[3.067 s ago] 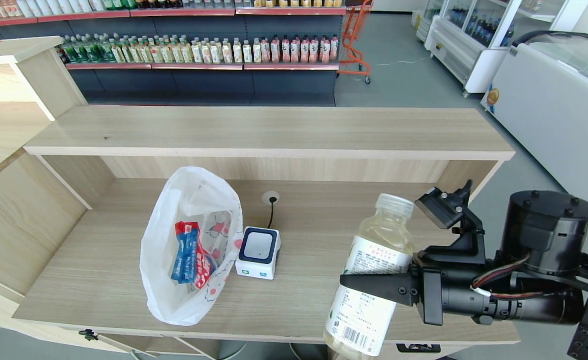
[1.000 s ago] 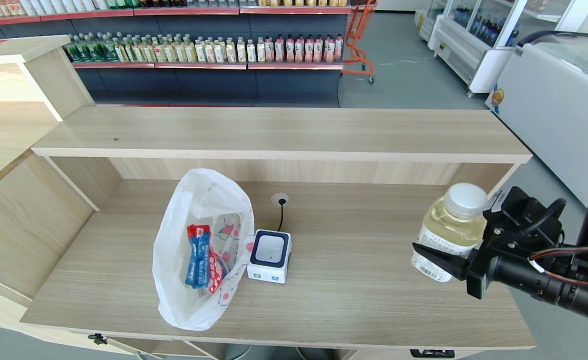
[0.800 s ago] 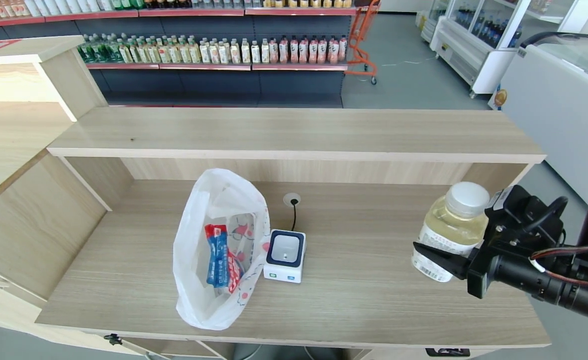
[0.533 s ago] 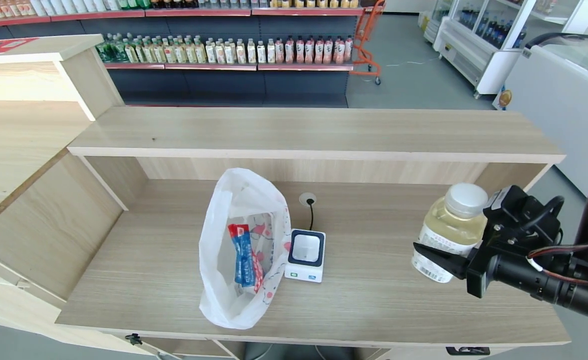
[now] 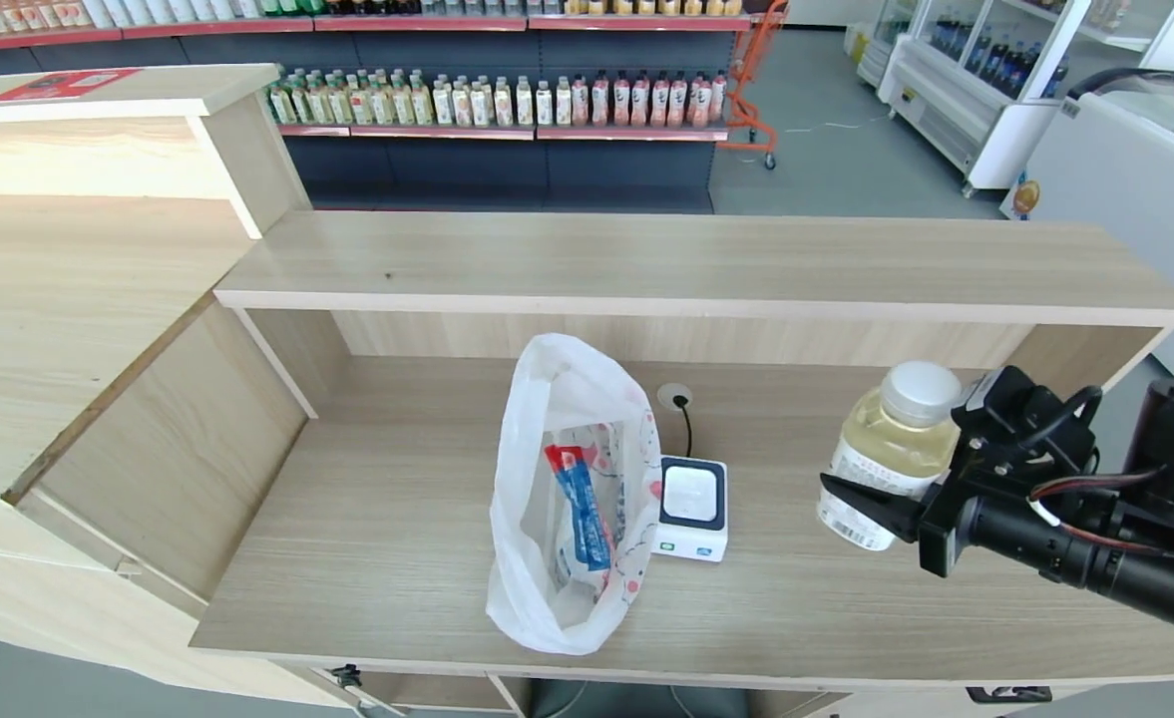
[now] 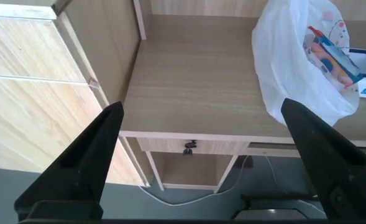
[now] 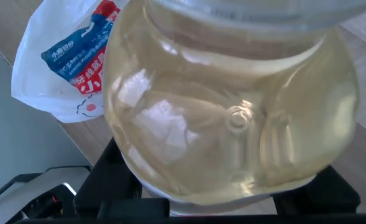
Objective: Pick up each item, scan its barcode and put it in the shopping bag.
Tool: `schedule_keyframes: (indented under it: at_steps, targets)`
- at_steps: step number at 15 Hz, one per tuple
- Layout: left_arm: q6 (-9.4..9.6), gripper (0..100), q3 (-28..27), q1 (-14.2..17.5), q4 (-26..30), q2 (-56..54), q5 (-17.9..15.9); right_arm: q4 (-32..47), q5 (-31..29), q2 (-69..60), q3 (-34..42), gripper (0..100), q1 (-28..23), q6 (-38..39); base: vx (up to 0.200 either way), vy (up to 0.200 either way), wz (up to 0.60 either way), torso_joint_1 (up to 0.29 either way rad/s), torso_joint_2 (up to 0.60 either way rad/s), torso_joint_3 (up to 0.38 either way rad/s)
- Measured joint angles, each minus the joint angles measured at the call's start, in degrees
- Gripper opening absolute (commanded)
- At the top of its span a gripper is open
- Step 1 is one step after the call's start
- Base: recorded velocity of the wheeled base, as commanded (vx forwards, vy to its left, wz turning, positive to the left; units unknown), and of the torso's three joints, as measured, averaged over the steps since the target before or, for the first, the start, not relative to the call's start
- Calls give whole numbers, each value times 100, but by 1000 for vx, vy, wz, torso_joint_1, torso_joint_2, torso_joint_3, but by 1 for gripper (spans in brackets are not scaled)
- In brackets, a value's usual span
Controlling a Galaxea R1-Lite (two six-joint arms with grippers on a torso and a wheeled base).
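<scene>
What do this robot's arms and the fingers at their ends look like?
Matt black throughout. The right arm is a round tube with thick cylindrical joints; thin red, white and black cables loop past a blocky bracket at its wrist. The right gripper and left gripper each end in two flat wedge-shaped fingers tapering to a tip.
</scene>
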Motion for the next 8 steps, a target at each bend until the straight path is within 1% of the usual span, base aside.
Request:
schedule_keyframes:
  at_steps: [3,4,5,6,7,8]
  targets:
    - [12,100,0,5,-2,0,-5,-21,347,121,11,0,-37,0,200,0,0,7,4,4]
    - [46,100,0,13,-2,0,-6,1,421,162,35,0,-41,0,200,0,0,-22,-2,2]
    - [123,100,0,-1,-5,0,-5,-21,479,212,38,0,-69,0,200,0,0,-22,-2,7]
    - [123,100,0,0,-6,0,0,-40,536,280,29,0,-91,-7,0,0,0,0,0,0]
    - [55,100,0,5,-9,0,0,-33,533,355,22,0,-133,-9,0,0,0,0,0,0]
    - [-80,100,0,2,-5,0,0,-169,519,474,2,0,-151,-13,0,0,0,0,0,0]
